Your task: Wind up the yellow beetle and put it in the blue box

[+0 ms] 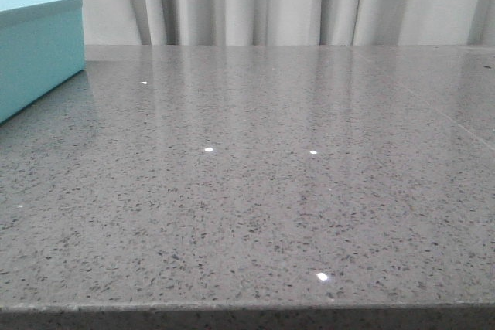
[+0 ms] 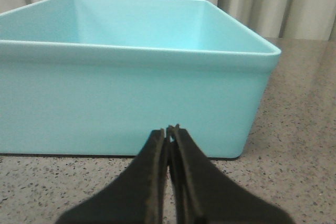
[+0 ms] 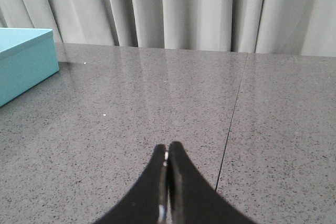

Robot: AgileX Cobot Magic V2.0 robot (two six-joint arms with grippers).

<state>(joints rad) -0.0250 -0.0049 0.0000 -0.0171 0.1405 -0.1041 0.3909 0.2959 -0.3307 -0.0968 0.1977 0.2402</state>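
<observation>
Both sets of fingers (image 2: 167,132) (image 3: 167,150) pinched closed, empty; left ones face the blue box (image 2: 131,98), yellow beetle nowhere visible.

Lighting is soft and even across all three views, moderately bright, coming from overhead. In the front view small white glints dot the polished grey stone tabletop (image 1: 255,191), which also carries pale vertical reflections of the curtain (image 1: 294,1). The blue box (image 1: 35,48) casts a faint shadow to its right. In the left wrist view the left gripper (image 2: 168,129) is dark and slightly blurred. The right gripper (image 3: 167,148) is near-black, lacking detail. The pictures are mildly grainy.
</observation>
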